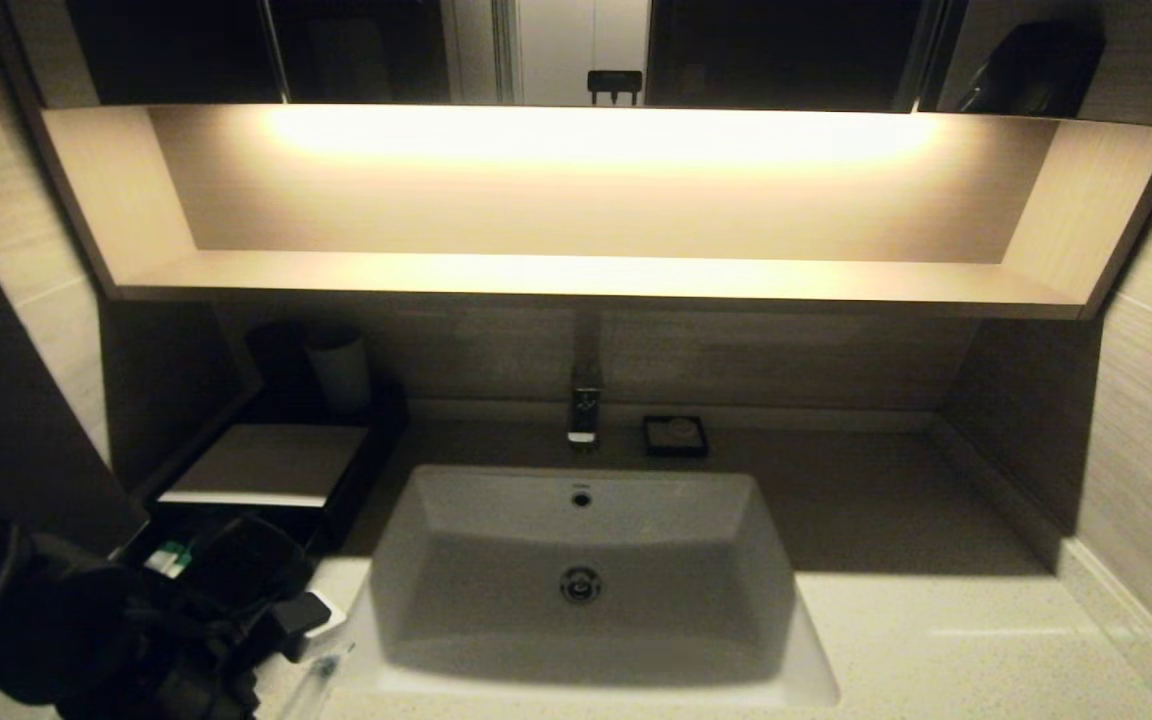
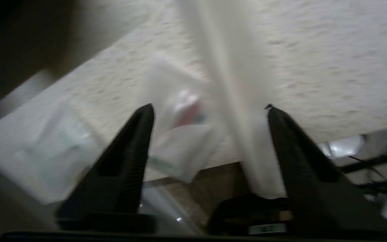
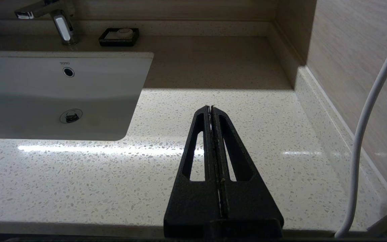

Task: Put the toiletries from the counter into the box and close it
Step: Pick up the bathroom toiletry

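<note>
The black box (image 1: pixel 266 465) with a beige top panel stands at the counter's (image 1: pixel 936 640) left rear. Its drawer (image 1: pixel 151 545) is pulled out toward me, with a white and green item (image 1: pixel 168 560) inside. My left arm (image 1: pixel 226 610) reaches low over the front left corner, hiding most of the drawer. My left gripper (image 2: pixel 209 107) is open above the counter's front edge. White sachets with green marks (image 2: pixel 183 151) lie blurred between its fingers. A long pale stick (image 2: pixel 233 101) runs close by one finger. A clear-wrapped toiletry (image 1: pixel 324 665) lies beside the arm. My right gripper (image 3: pixel 211 107) is shut and empty over bare counter.
A white basin (image 1: pixel 581 560) is sunk in the middle, with a faucet (image 1: pixel 584 410) behind it. A small black dish (image 1: pixel 675 436) sits right of the faucet. A pale cup (image 1: pixel 341 372) stands behind the box. The lit shelf (image 1: pixel 596 270) overhangs. A white cable (image 3: pixel 368 111) hangs near the right wall.
</note>
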Controlling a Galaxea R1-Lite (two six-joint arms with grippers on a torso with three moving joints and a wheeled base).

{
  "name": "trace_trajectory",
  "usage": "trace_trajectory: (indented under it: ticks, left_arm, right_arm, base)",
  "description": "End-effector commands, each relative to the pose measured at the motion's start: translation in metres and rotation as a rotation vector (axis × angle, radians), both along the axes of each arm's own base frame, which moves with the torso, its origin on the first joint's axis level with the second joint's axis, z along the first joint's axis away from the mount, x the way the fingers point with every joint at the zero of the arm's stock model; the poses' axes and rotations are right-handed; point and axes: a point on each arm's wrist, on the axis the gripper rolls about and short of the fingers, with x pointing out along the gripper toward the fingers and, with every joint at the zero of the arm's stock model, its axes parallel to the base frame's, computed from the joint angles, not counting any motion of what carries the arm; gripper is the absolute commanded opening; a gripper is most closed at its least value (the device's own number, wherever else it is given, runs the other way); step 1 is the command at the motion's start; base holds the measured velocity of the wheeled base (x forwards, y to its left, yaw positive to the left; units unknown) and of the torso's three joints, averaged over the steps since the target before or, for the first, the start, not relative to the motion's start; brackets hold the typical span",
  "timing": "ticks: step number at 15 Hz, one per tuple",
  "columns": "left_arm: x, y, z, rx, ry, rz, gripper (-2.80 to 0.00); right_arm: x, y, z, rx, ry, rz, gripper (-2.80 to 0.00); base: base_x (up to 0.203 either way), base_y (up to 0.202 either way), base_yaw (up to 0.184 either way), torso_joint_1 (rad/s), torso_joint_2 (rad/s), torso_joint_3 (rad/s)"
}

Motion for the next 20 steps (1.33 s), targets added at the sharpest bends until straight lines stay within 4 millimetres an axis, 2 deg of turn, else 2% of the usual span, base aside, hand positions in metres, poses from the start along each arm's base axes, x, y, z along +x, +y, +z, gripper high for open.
trace_trajectory:
  ticks: [1,11,20]
  left_arm:
    - [0.0003,0.001,0.0012,0.057,-0.022,0.006,0.0]
    - [-0.0025,-0.0044,0.0037,0.048,-0.019,-0.029,0.0]
    - [0.0007,-0.007,0.004,0.112,-0.049,-0.062,0.0]
  right_arm:
    - [0.0,0.0,-0.0001,0.0,0.0,0.0,-2.8]
    - [0.0,0.0,-0.0001,0.0,0.0,0.0,-2.8]
    - [0.0,0.0,-0.0001,0.0,0.0,0.0,-2.8]
  base:
    - [0.0,0.0,0.0,0.0,0.0,0.0]
    - [0.0,0.0,0.0,0.0,0.0,0.0]
    - [0.0,0.0,0.0,0.0,0.0,0.0]
